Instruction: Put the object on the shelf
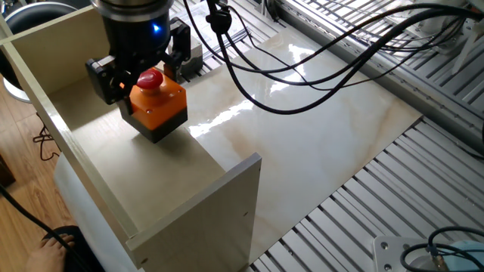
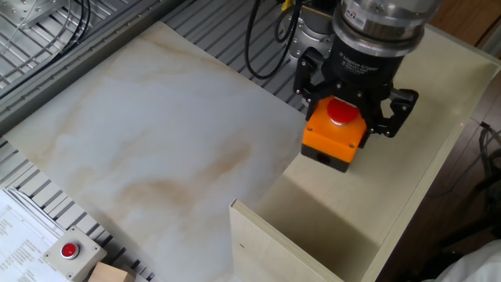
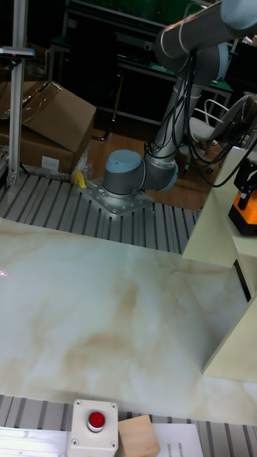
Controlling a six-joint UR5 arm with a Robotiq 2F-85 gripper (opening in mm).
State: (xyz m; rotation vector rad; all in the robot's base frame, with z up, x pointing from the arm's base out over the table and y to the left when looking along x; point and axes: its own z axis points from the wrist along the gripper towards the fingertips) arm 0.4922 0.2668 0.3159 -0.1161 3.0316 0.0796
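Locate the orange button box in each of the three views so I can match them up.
One fixed view: orange button box upper left, in the gripper, over the shelf panel.
The other fixed view: box upper right of centre, in the gripper, over the shelf.
Tall fixed view: box at the right edge, partly cut off, by the shelf.
Shared landmark: the shelf's upright side walls.

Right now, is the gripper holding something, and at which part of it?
Yes. The gripper holds the small orange-topped push-button box with the red mushroom button; its black jaws clamp two opposite sides of the orange upper part, above the beige wooden shelf.
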